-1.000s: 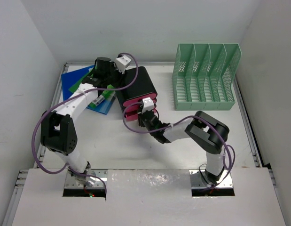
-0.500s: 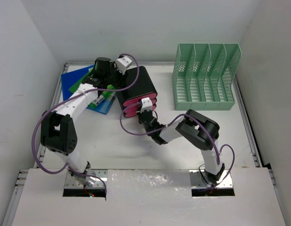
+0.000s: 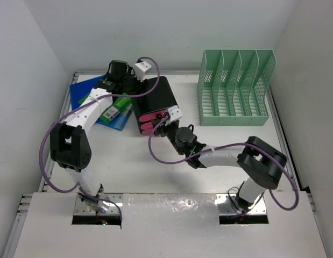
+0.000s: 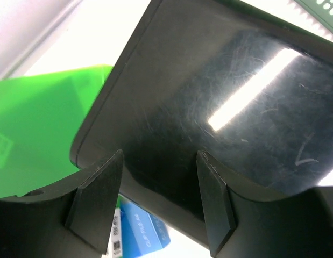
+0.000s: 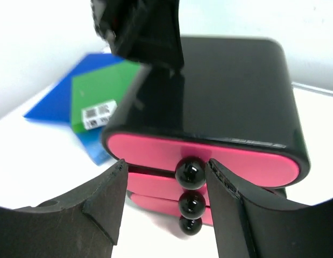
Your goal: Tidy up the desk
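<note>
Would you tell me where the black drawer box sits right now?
Top view: the drawer box is far centre-left on the desk, folders on its left, green file rack to its right.

Black drawer box (image 3: 155,99) sat upper centre of the overhead frame, its three pink drawer fronts (image 5: 209,158) stacked, each with a round black knob (image 5: 190,173). Just left of it lay a blue folder (image 3: 81,92) with a green folder (image 5: 96,88) on top, barcode label (image 5: 97,113) near the box. Mint-green mesh file rack (image 3: 233,88), four slots, stood upper right, well apart.
</note>
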Controlling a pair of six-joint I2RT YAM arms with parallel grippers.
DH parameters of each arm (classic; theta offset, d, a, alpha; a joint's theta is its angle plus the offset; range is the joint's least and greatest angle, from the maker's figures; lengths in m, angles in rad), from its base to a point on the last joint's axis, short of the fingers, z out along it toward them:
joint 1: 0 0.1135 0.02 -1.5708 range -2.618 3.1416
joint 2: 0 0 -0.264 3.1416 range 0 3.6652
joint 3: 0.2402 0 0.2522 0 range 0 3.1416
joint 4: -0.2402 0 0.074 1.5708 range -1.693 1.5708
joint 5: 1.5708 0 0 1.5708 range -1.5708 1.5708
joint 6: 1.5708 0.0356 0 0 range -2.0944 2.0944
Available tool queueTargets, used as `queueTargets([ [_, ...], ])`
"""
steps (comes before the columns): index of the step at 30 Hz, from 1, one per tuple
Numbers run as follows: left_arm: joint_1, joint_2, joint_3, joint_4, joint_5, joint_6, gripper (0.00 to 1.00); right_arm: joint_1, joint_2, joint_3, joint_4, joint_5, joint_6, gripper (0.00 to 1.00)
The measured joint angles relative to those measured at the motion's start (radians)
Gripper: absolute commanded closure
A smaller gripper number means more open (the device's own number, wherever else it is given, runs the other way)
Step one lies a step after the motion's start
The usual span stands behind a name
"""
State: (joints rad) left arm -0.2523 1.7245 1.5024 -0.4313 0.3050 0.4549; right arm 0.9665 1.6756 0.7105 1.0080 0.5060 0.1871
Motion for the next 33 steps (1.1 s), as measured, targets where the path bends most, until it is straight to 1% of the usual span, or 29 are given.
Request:
queueTargets([
  [3,0.001,0.006,0.023,-0.043,0.004,-0.015,0.44,0.002,-0.072,-0.034,-0.011,-0.021,0.008,0.43],
  [7,0.006,0.003,0.030,-0.075,0.011,-0.032,0.43,0.003,-0.138,-0.127,-0.053,-0.031,0.042,0.43],
  [12,0.027,-0.027,0.033,-0.131,0.035,-0.052,0.42,0.003,-0.209,-0.192,-0.195,-0.034,0.072,0.43],
  [13,0.040,-0.042,0.037,-0.146,0.043,-0.060,0.38,0.002,-0.229,-0.196,-0.225,-0.033,0.076,0.43],
  [14,0.053,-0.058,0.039,-0.153,0.050,-0.065,0.32,0.001,-0.253,-0.201,-0.251,-0.033,0.078,0.42],
  [15,0.077,-0.076,0.042,-0.159,0.055,-0.071,0.20,-0.003,-0.277,-0.205,-0.273,-0.034,0.078,0.42],
  [16,0.112,-0.098,0.045,-0.166,0.061,-0.075,0.16,-0.006,-0.305,-0.209,-0.299,-0.034,0.077,0.42],
  [19,0.224,-0.154,0.061,-0.190,0.026,-0.070,0.16,-0.018,-0.375,-0.213,-0.363,-0.034,0.064,0.41],
  [20,0.264,-0.170,0.063,-0.199,-0.006,-0.058,0.18,-0.022,-0.396,-0.214,-0.385,-0.032,0.053,0.41],
  [22,0.300,-0.184,0.058,-0.217,-0.061,-0.034,0.21,-0.026,-0.419,-0.218,-0.409,-0.023,0.037,0.41],
  [25,0.289,-0.189,-0.021,-0.200,-0.139,-0.006,0.23,-0.027,-0.433,-0.234,-0.431,-0.016,0.014,0.40],
  [29,0.251,-0.184,-0.209,-0.150,-0.254,0.047,0.20,-0.028,-0.433,-0.253,-0.451,-0.017,-0.013,0.40],
  [31,0.227,-0.186,-0.297,-0.102,-0.323,0.085,0.20,-0.028,-0.433,-0.257,-0.458,-0.016,-0.024,0.40],
  [33,0.205,-0.211,-0.415,-0.002,-0.367,0.142,0.20,-0.028,-0.433,-0.264,-0.459,-0.012,-0.030,0.40],
])
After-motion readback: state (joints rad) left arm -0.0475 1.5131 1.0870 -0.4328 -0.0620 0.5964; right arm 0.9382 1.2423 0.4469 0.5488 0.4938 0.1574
